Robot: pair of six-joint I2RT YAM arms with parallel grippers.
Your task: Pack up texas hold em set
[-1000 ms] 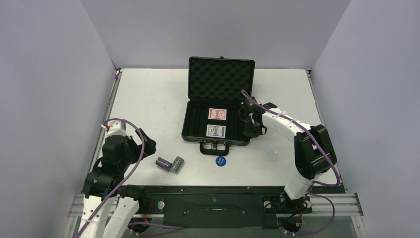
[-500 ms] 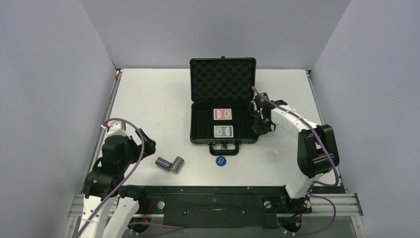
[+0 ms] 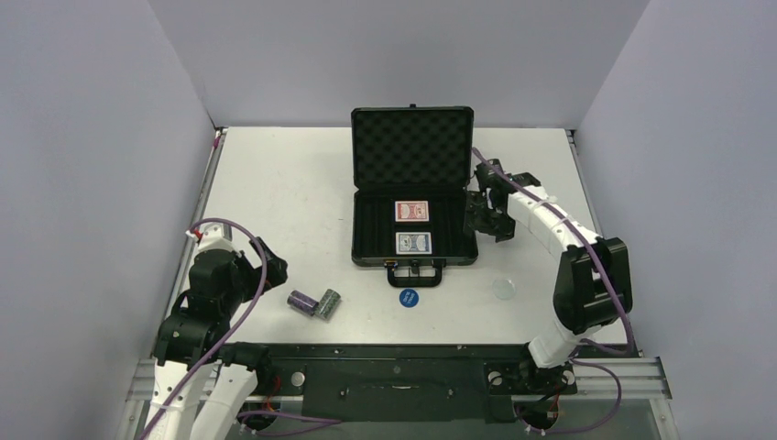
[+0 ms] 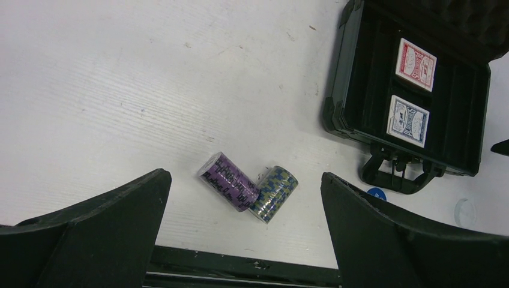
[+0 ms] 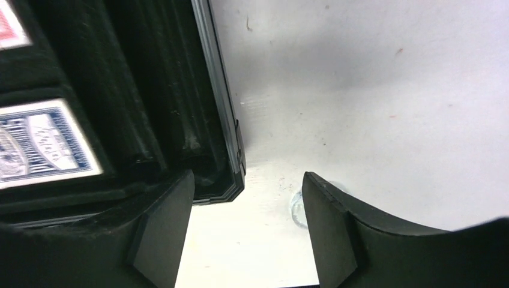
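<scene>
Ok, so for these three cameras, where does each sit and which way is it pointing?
Top external: fixed above and behind the arms, looking down and forward across the table; left arm and right arm show whole.
Left wrist: on the left wrist, angled down at the purple chip stack and green chip stack; its fingers frame the bottom.
Right wrist: close above the right near corner of the case and the clear disc; its fingers show.
Shared: all three see the blue deck.

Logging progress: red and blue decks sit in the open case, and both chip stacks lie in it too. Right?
No: the red deck and blue deck sit in the case, but the purple chip stack and green chip stack lie on the table outside it, as the top external view shows.
</scene>
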